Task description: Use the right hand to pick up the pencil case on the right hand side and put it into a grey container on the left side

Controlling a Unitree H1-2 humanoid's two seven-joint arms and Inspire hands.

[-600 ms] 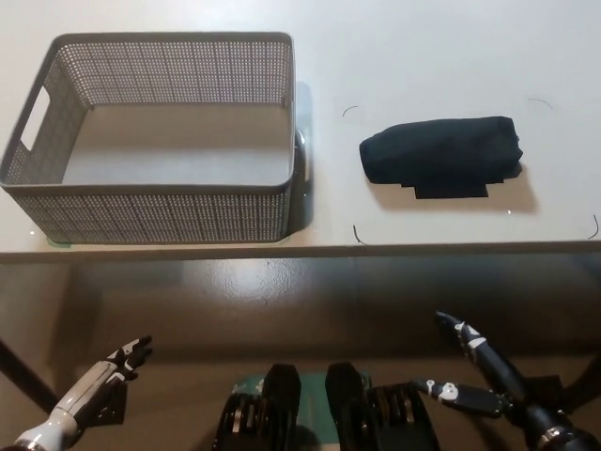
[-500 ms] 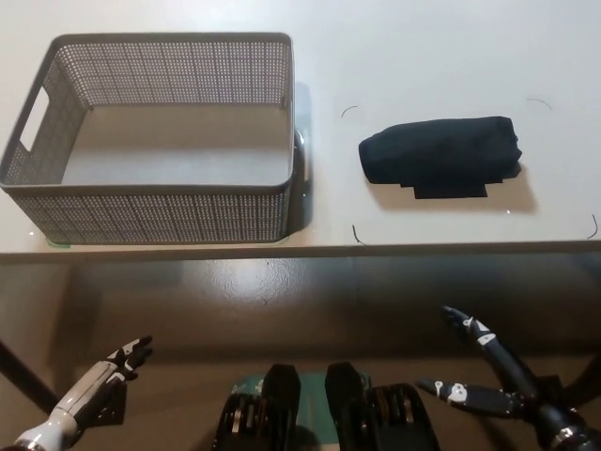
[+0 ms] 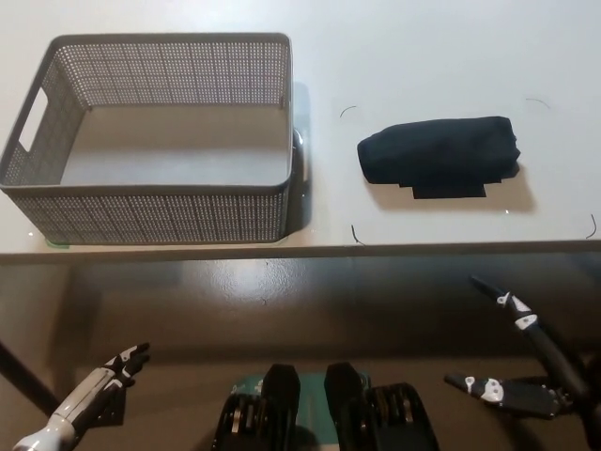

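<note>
Lying flat on the right side of the white counter [image 3: 423, 56]: a dark pencil case [image 3: 439, 151], untouched, well apart from both hands. Standing empty to its left, near but not touching: a grey mesh basket [image 3: 150, 214]. Hovering below the counter's front edge at lower right: black right hand [image 3: 526, 362], fingers [image 3: 512, 303] spread, grasping nothing. Resting at lower left: white left hand [image 3: 94, 390], fingers loosely released.

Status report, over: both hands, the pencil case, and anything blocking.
Right hand open, low, below table edge. Left hand resting lower left. Pencil case on table, untouched; grey container holds nothing. Path clear.
</note>
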